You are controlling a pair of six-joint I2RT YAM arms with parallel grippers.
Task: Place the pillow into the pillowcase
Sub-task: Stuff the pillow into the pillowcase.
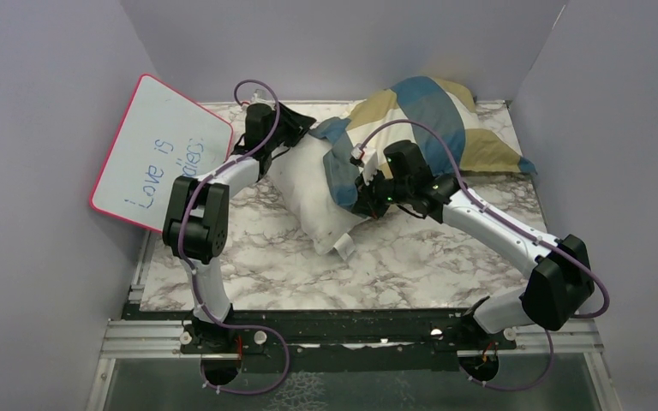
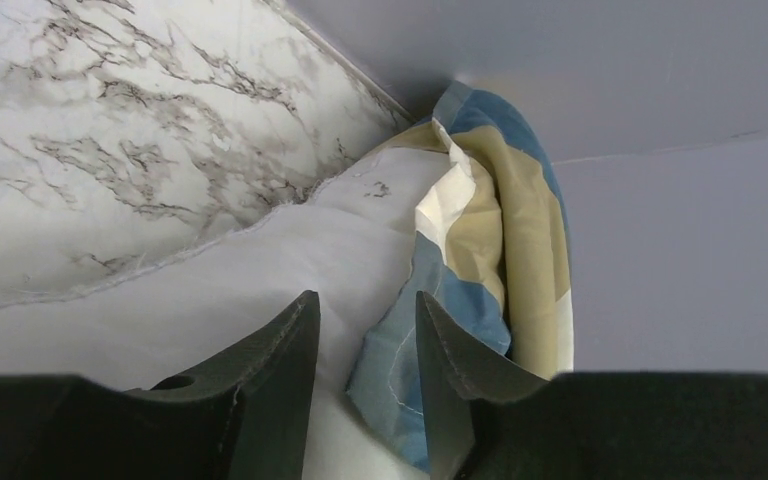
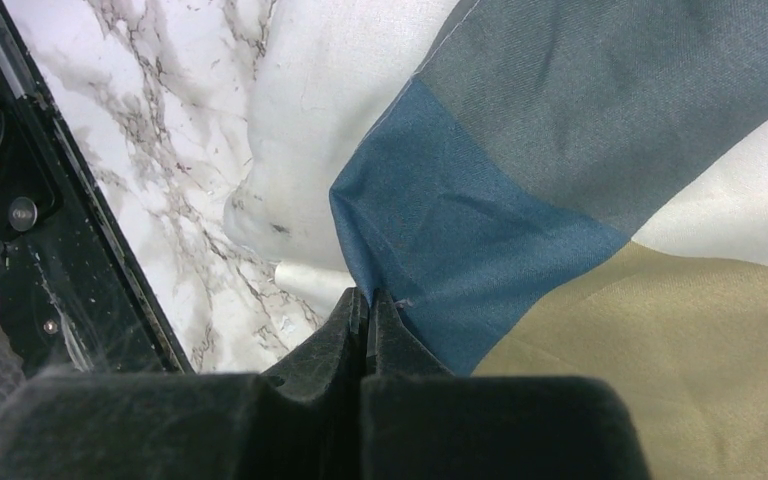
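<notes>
Above the surface (image 1: 411, 257), back left, your left claw (image 2: 363, 310) stands parted astride the pillowcase (image 1: 428, 116) edge. The pillow (image 1: 313, 193) lies centre, far end sheathed. Your right claw (image 3: 365, 305) is clenched on the pillowcase's blue corner.

Pillow (image 1: 308, 197) sits mid-frame on the table (image 1: 411, 257), its upper-right end inside the pillowcase (image 1: 428, 116); whiteboard (image 1: 158, 150) leans at the upper left.

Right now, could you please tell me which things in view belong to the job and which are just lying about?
For the job: pillow, pillowcase, left end effector, right end effector.
Lying about: pink-rimmed whiteboard with handwriting.
</notes>
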